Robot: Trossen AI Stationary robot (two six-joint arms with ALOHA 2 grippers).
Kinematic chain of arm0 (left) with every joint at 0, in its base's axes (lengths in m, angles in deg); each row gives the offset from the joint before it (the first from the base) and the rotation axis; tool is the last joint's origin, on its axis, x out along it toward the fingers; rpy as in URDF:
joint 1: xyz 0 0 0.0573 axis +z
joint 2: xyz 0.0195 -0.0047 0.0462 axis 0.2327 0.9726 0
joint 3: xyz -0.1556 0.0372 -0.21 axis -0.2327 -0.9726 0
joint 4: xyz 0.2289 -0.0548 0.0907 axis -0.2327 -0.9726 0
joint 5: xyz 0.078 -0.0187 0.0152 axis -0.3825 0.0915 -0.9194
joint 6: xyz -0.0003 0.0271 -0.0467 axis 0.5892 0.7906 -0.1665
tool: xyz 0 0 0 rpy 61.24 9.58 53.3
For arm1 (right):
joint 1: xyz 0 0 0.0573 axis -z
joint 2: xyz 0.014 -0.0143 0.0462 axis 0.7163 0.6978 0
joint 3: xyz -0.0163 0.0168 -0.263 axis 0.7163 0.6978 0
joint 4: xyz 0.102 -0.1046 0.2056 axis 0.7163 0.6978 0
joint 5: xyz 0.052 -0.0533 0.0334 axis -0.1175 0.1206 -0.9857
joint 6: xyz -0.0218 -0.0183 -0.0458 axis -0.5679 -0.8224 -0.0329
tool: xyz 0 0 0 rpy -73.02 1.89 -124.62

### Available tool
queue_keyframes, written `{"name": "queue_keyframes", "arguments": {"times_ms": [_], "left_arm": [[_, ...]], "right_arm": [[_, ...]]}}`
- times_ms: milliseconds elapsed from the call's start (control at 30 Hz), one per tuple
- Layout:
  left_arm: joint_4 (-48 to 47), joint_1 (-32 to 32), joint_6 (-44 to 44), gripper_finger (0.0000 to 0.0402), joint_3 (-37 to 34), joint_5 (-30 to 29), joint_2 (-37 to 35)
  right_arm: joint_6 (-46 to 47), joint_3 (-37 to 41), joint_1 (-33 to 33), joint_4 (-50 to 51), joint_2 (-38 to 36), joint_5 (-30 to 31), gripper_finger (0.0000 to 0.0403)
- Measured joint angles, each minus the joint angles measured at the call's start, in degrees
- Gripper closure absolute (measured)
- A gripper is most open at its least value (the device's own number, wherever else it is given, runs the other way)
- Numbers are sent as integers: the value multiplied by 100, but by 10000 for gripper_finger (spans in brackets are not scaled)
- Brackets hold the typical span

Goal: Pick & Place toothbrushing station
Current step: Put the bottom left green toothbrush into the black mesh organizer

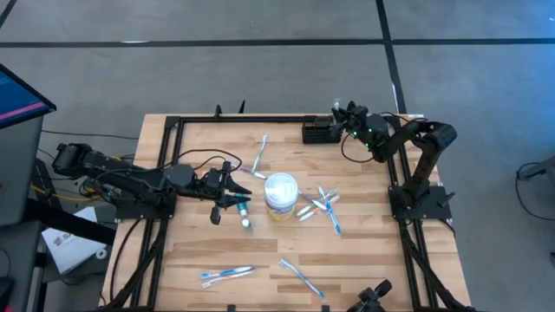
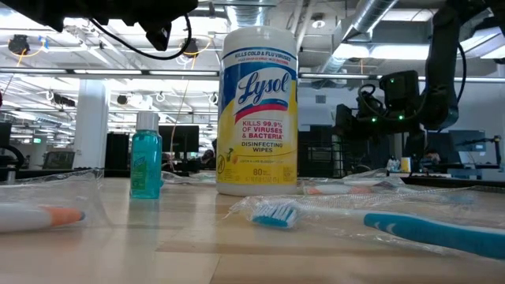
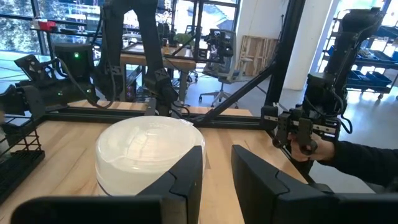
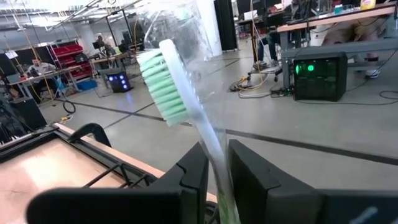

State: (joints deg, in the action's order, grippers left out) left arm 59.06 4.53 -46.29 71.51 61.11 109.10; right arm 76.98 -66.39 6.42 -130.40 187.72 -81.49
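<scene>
The toothbrushing station, a small black slotted rack [image 1: 318, 133], stands at the table's far edge; its end also shows in the left wrist view [image 3: 13, 163]. My right gripper [image 1: 339, 115] is just beyond the rack's right end, shut on a white toothbrush with green bristles [image 4: 177, 93] in a clear wrapper. My left gripper [image 1: 238, 192] hovers left of the round white tub [image 1: 280, 192], fingers a little apart and empty [image 3: 217, 163]. The tub's lid shows left of centre in the left wrist view [image 3: 149, 149]. My right gripper [image 4: 216, 171] pinches the toothbrush's handle [image 4: 214, 152] between its two fingers, wrapper and all. The brush stands up past the fingertips, leaning a little, with its green head [image 4: 163, 84] at the free end. It is lifted clear of the table.
Several wrapped toothbrushes lie on the table: right of the tub [image 1: 323, 206], at the near edge [image 1: 227, 274] [image 1: 300, 276], and behind the tub [image 1: 259, 158]. A small teal bottle [image 2: 146, 165] stands near my left gripper. A person's sleeved hand [image 3: 354, 154] shows beyond the table.
</scene>
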Motion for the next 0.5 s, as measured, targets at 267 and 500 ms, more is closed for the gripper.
{"name": "queue_keyframes", "arguments": {"times_ms": [267, 500], "left_arm": [[0, 0, -2, 321, 1, 1, 0], [-2, 0, -2, 321, 2, 1, 0]], "right_arm": [[9, 0, 0, -58, -2, -48, 342], [-120, -2, 0, -80, -2, -341, 296]]}}
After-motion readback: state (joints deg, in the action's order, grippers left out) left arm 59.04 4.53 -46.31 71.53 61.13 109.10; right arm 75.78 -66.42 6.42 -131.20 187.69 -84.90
